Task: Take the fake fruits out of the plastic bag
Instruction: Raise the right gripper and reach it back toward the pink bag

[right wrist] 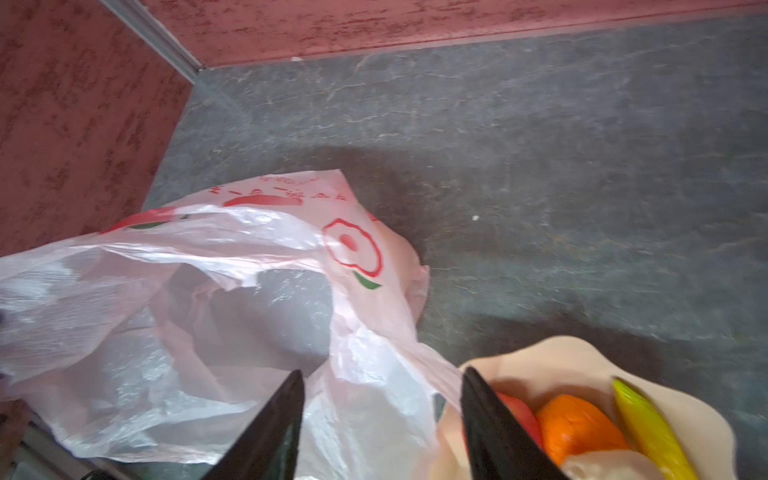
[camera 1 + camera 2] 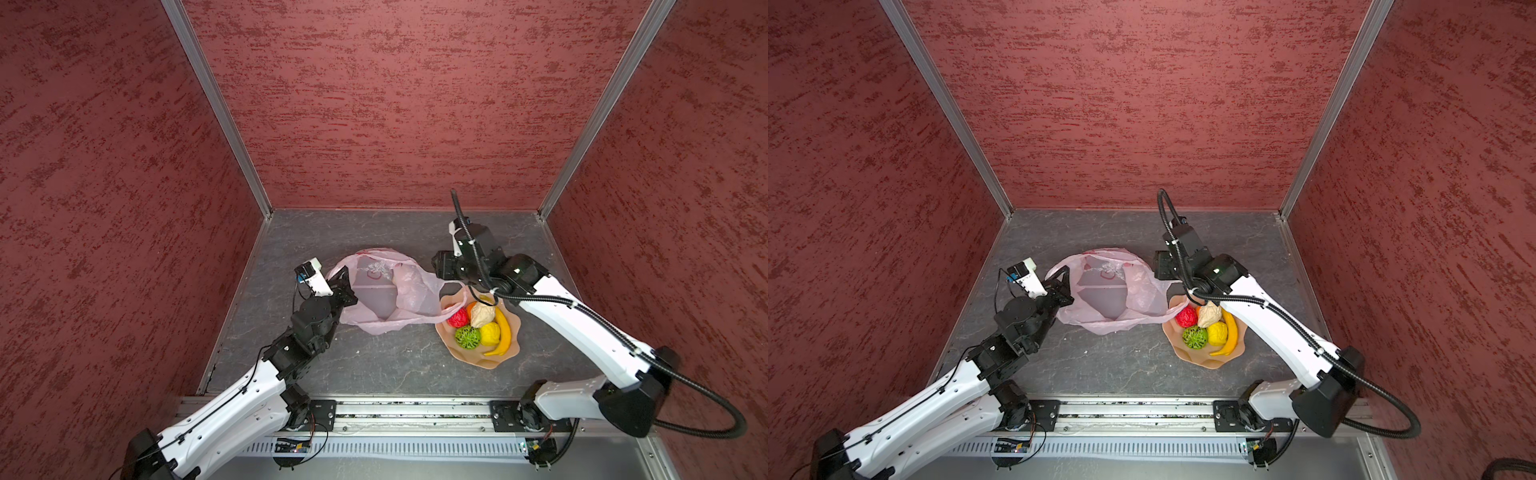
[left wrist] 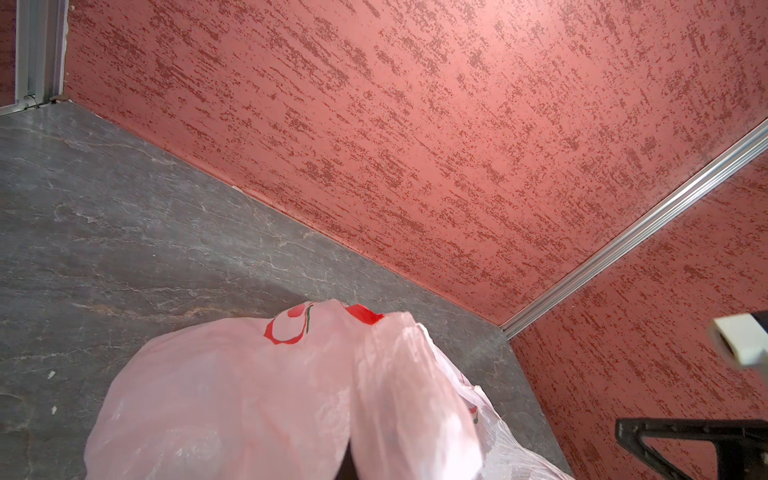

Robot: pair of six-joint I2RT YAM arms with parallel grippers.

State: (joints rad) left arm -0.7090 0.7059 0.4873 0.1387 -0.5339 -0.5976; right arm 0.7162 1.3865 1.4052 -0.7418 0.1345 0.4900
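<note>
In both top views the plastic bag lies crumpled on the grey tabletop just left of centre, with its mouth gaping upward. The left gripper sits at the bag's left rim, its jaws together and clamped on the film. In the left wrist view the pink film fills the lower middle of the frame. To the right of the bag stands a tan wavy-edged dish holding six fake fruits: a red ball, a green lattice ball, a yellow lemon, a banana, a cream piece and an orange, mostly hidden behind the cream one. One loop handle of the bag drapes over the dish's left rim, beside the red ball. In the right wrist view the right gripper is at the lower centre. Its jaws are apart with the bag's film between them, one tip over the bag and the other over the dish's edge. Whether anything lies inside the bag I cannot tell.
</note>
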